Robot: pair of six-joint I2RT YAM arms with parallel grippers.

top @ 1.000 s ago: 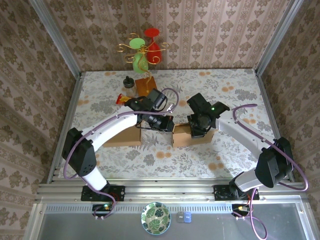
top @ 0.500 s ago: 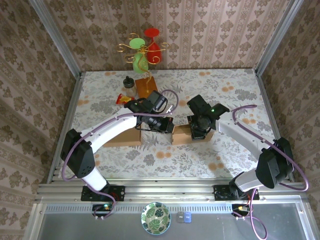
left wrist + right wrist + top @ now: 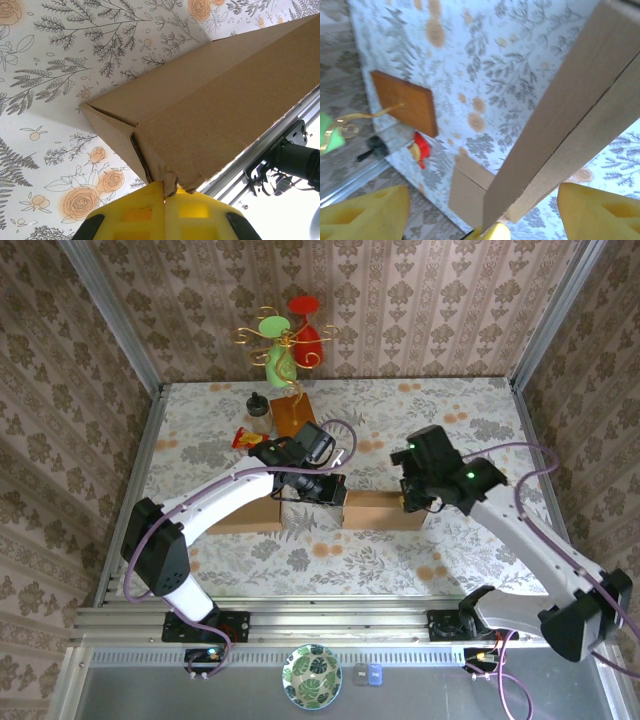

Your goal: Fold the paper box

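The paper box (image 3: 385, 511) is plain brown cardboard, partly folded into a long, flat-sided tube lying across the middle of the table (image 3: 420, 420). A flat panel of the same cardboard lies to its left. One frayed end corner is pinched in the left tool (image 3: 165, 192).

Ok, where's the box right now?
In the top view the box lies mid-table in front of the wooden stand, the left claw pinching its left end and the open right claw at its right end.
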